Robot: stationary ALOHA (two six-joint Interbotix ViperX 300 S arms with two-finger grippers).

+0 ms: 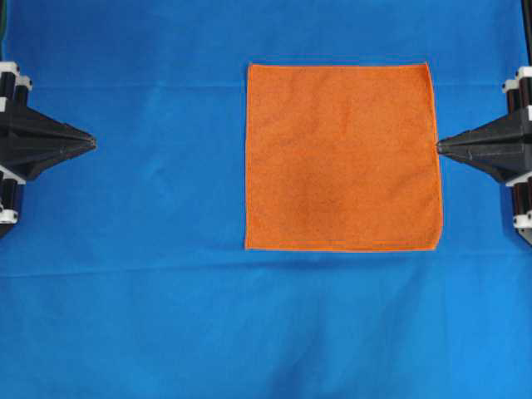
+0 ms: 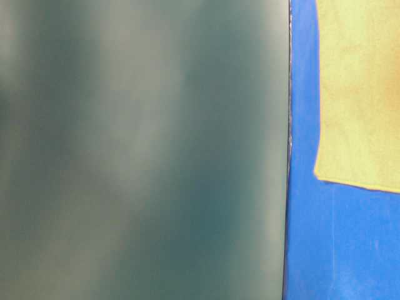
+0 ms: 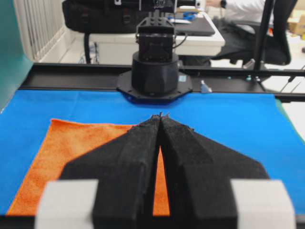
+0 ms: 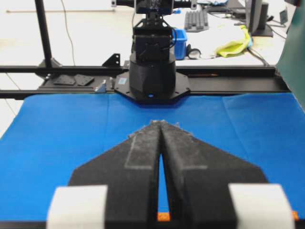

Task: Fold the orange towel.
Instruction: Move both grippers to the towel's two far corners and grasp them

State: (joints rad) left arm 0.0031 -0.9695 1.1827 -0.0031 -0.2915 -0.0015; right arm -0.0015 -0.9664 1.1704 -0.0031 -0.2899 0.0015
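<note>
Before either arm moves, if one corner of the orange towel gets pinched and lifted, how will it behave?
The orange towel lies flat and thin, so it probably droops limply. Its fuzzy nap may drag on the blue sheet, bunching if pushed. It looks light.

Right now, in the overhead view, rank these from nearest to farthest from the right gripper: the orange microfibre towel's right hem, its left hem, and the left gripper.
1. The right hem of the orange microfibre towel: right at the shut tip of the right gripper.
2. The left hem: near the middle of the blue sheet.
3. The left gripper: far left edge, also shut.
</note>
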